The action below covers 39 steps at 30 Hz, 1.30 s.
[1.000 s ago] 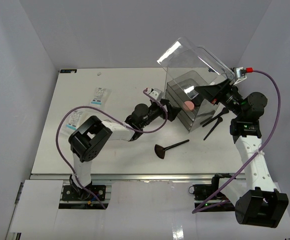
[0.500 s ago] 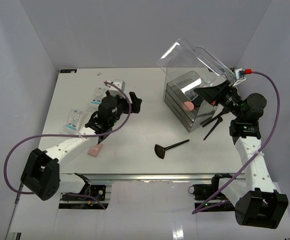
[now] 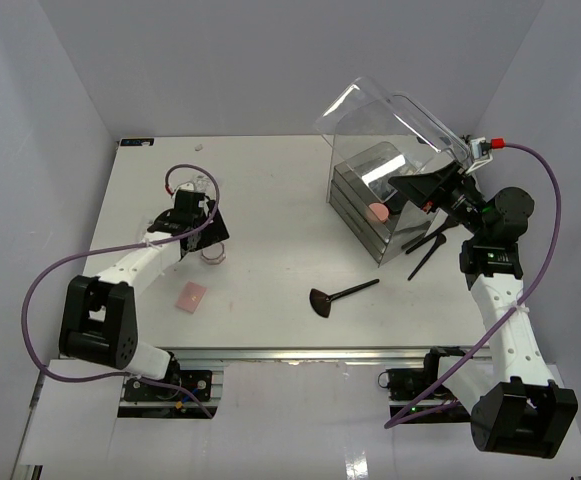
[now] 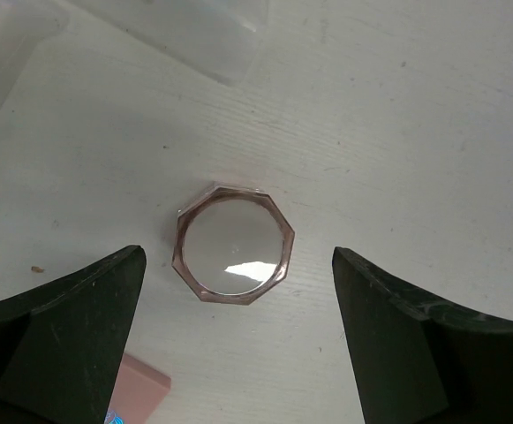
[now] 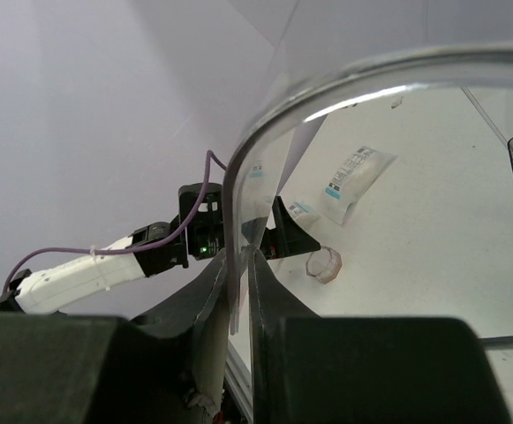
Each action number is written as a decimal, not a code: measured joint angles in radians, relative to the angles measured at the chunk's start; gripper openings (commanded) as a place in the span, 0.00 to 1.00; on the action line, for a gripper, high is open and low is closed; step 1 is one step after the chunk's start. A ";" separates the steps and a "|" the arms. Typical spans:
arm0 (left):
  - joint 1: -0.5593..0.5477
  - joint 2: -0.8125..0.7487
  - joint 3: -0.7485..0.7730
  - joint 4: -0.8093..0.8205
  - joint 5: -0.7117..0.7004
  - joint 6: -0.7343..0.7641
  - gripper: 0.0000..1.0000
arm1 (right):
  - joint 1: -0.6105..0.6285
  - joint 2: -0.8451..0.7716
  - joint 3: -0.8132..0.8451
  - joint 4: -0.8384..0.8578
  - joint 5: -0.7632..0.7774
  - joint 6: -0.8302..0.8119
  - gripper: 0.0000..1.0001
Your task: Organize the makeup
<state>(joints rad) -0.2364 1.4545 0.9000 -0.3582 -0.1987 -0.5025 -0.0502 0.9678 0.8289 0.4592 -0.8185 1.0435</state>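
The left gripper (image 4: 237,258) hangs over the left part of the table (image 3: 270,190) with its jaws spread wide. An eight-sided pink compact (image 4: 234,243) lies flat on the table between the fingers (image 4: 71,331), which do not touch it. A flat pink case (image 3: 192,296) lies just beside it, toward the near edge. From the right wrist I can see two white packets (image 5: 355,170) lying behind the compact.

Over on the right, the right gripper (image 5: 238,287) has its jaws pressed together on the rim of the clear lid (image 5: 371,84), holding it tipped up over the box (image 3: 370,205). A pink piece (image 3: 378,211) sits inside the box. The thin brushes (image 3: 430,245) lie on the table just right of the box, and the fan brush (image 3: 342,297) lies in front of it, well apart from the compact.
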 measured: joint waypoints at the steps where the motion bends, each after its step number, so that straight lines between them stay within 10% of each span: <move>1: 0.002 0.017 0.007 -0.008 0.001 -0.007 0.98 | 0.000 -0.001 -0.004 0.000 0.000 0.000 0.16; 22: 0.008 0.165 0.033 -0.055 0.070 0.016 0.94 | 0.000 -0.006 -0.010 0.000 0.000 -0.003 0.16; 39: 0.004 0.166 0.055 -0.055 0.144 0.065 0.19 | 0.000 -0.007 -0.010 0.000 0.000 -0.003 0.16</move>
<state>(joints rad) -0.2322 1.6203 0.9546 -0.4136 -0.0550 -0.4372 -0.0505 0.9605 0.8188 0.4587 -0.8185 1.0401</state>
